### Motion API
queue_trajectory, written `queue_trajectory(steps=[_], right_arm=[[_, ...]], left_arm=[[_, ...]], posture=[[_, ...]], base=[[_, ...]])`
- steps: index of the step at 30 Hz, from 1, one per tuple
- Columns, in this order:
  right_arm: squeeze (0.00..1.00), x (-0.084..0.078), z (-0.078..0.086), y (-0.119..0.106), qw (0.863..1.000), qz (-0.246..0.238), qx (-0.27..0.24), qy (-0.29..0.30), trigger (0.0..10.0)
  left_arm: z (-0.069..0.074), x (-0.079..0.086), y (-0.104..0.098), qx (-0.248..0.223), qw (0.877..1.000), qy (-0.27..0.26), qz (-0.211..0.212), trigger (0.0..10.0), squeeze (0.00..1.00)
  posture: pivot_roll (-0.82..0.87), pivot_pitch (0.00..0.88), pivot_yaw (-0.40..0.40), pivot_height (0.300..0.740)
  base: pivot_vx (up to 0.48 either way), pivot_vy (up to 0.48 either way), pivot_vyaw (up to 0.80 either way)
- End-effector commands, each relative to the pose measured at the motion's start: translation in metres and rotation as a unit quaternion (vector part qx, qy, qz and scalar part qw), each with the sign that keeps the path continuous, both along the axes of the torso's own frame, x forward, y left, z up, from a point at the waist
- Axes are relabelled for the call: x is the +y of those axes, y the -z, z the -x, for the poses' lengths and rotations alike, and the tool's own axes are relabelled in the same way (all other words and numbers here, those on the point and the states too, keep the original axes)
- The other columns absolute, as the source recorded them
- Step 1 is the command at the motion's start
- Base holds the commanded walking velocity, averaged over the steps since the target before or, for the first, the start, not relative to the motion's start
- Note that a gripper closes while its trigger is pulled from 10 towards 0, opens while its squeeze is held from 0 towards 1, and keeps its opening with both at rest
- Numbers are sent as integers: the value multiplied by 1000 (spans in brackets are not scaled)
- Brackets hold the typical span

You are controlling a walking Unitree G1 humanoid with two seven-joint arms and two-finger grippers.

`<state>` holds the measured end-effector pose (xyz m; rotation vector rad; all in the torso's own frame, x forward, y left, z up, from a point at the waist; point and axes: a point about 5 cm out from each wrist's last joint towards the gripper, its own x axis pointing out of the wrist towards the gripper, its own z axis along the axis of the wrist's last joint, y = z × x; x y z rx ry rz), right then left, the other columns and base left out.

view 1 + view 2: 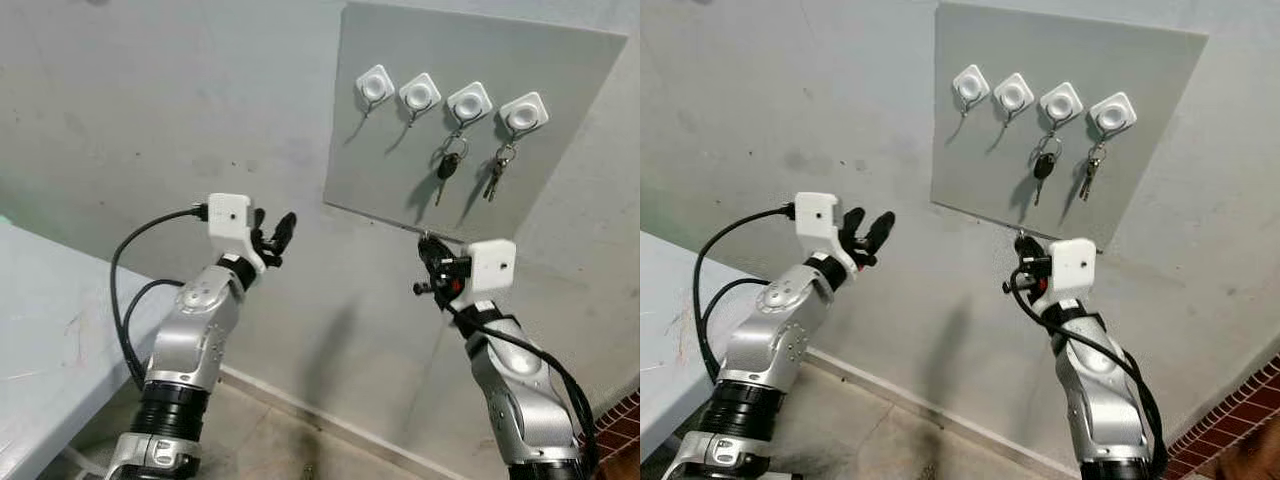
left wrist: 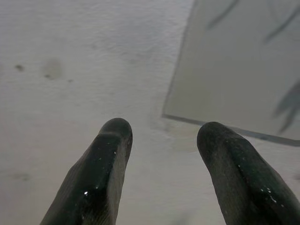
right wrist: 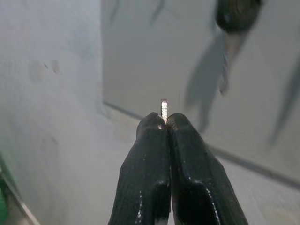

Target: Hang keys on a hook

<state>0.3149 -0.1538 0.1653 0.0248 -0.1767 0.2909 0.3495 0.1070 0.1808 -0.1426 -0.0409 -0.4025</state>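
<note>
Head camera first: there's a grey board [image 1: 470,120] on the wall with four white hooks [image 1: 375,85] in a row. The two hooks on the board's right side already carry stuff, a black-headed key [image 1: 448,168] and a small key bunch [image 1: 496,172]; the other two are bare. The right gripper [image 1: 428,243] sits just under the board's bottom edge, the left gripper [image 1: 278,236] off to the board's lower left, near a pale table [image 1: 50,340]. Left wrist cam: fingers [image 2: 101,173] spread apart, board corner beyond them. Right wrist cam: fingers pinched tight on a thin metal key [image 3: 163,109], its tip poking out toward the board.
</note>
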Motion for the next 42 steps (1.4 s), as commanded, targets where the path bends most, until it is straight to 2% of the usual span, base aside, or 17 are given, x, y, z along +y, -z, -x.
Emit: queue_trajectory(steps=[1,9,18,31,42], right_arm=[[0,3,-4,-8,1000,1,-15,-13,10000],[0,21,-25,-30,998,0,-49,-51,10000],[0,32,-44,-55,994,-17,-85,-61,10000],[0,31,-60,-81,990,-38,-129,-43,10000],[0,31,-65,-88,988,-41,-138,-49,10000]], left_arm=[[-1,-6,-13,-20,1000,16,-6,10000,0],[-5,-11,-22,-34,999,24,-5,10000,0],[-10,-13,-33,-46,999,24,2,10000,0],[-12,-18,-39,-54,998,32,9,10000,0],[-11,-21,-41,-58,998,36,11,10000,0]], posture=[[6,0,-30,740],[6,0,-27,740],[13,0,-33,740],[11,0,-31,740],[14,0,-37,740]], base=[[0,0,0],[0,0,0],[0,0,0],[0,0,0],[0,0,0]])
